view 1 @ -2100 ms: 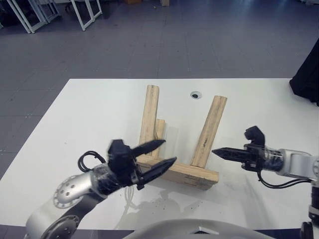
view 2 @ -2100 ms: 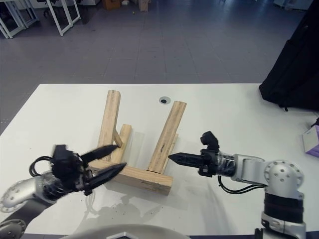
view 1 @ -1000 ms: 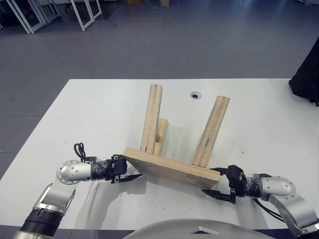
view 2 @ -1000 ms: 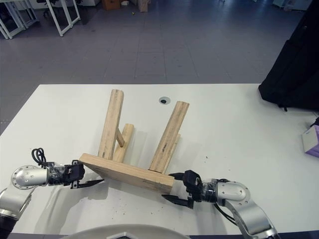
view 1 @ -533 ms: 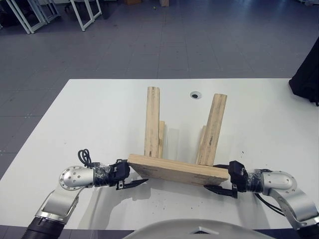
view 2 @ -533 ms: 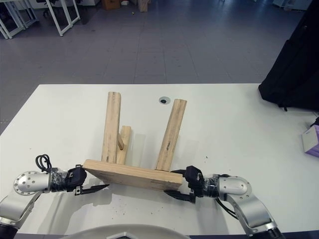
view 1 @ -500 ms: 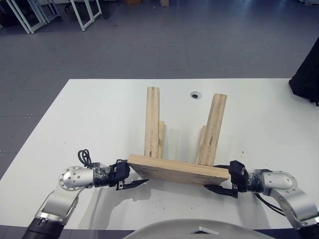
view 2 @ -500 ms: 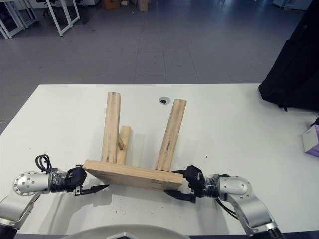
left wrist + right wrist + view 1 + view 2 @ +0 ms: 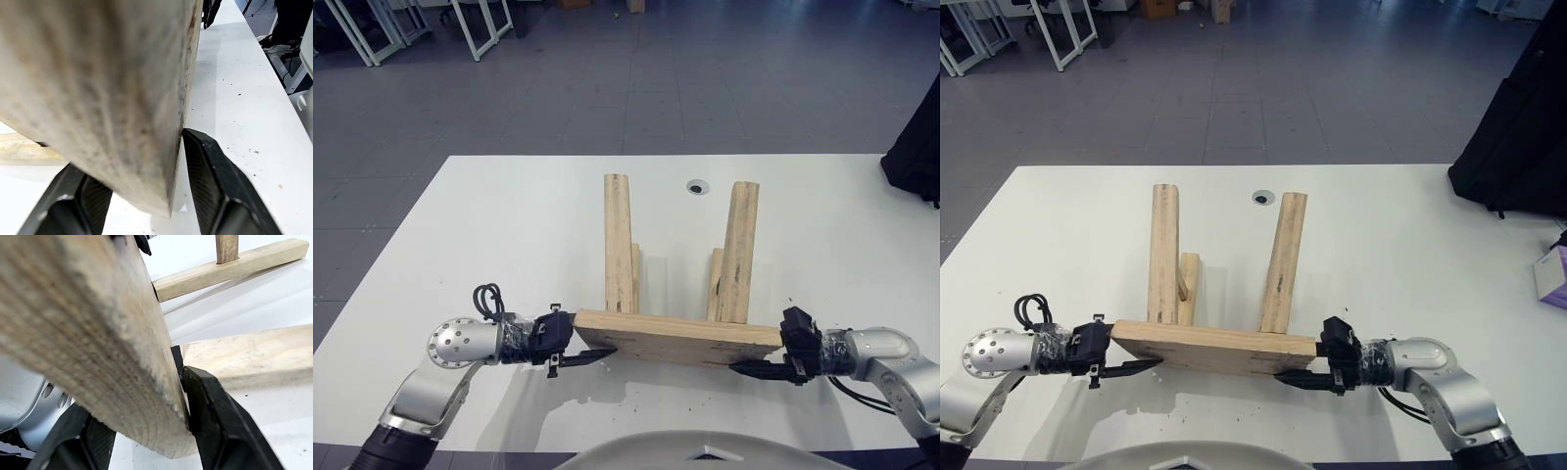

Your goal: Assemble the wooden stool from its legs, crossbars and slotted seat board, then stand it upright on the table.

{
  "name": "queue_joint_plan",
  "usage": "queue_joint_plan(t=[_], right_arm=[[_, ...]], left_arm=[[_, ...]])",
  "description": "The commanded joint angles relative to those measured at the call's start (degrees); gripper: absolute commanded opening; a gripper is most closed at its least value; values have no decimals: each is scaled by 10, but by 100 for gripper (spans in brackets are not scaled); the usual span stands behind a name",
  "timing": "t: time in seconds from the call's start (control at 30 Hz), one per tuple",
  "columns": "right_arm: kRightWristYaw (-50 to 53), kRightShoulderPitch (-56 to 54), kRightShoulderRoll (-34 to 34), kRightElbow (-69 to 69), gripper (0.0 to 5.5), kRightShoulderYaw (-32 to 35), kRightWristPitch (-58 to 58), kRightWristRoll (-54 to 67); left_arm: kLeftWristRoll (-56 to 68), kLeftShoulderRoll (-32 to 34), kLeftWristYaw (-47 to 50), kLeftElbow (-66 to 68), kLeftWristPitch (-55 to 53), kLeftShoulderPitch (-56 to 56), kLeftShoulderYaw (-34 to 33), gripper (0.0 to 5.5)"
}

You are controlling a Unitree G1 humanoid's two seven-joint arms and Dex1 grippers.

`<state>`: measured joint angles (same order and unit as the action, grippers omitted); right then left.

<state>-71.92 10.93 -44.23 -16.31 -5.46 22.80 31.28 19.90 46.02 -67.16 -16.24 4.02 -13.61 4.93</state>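
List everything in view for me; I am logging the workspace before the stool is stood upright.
seat board: one, pale wood, near the table's front edge, gripped at both ends
legs: four, pale wood, joined to the seat board, pointing away from the robot
crossbar: one seen, pale wood, between the left pair of legs
table: one, white, under the stool
cable hole: one, dark, in the table beyond the legs
bag: one, black, on the table, at its far right
box: one, purple, at the table's right edge
frames: several, white, on the grey floor far left
left gripper: one, black, shut on the board's left end
right gripper: one, black, shut on the board's right end
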Motion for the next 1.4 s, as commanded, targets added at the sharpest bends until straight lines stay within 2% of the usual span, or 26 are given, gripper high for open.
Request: queue_joint_plan(t=[0.03, 0.27, 0.5, 0.63, 0.77, 0.87, 0.93, 1.13, 1.4], right_arm=[[-6, -12, 3, -4, 195, -2, 15, 16], [-16, -13, 2, -15, 195, 10, 49, 56], [13, -77, -12, -69, 191, 99, 244, 291], [101, -106, -5, -81, 177, 138, 330, 442], [229, -129, 6, -67, 170, 155, 354, 608], [348, -135, -1, -62, 168, 146, 321, 753], [410, -136, 8, -64, 168, 141, 298, 808], [530, -119, 99, -143, 166, 124, 219, 817], [583, -106, 153, -187, 151, 99, 174, 817]], left_arm=[[-7, 6, -2, -2, -10, -4, 6, 192], [96, -6, -1, -57, -86, 1, -23, 177], [366, -31, 47, -147, -238, 32, -117, 169], [483, -65, 125, -151, -273, 65, -166, 166], [520, -102, 185, -154, -279, 67, -186, 166], [545, -142, 269, -158, -273, 80, -198, 166], [559, -162, 320, -171, -273, 83, -202, 166], [604, -207, 532, -219, -287, 123, -187, 166], [656, -236, 781, -173, -294, 240, -179, 166]])
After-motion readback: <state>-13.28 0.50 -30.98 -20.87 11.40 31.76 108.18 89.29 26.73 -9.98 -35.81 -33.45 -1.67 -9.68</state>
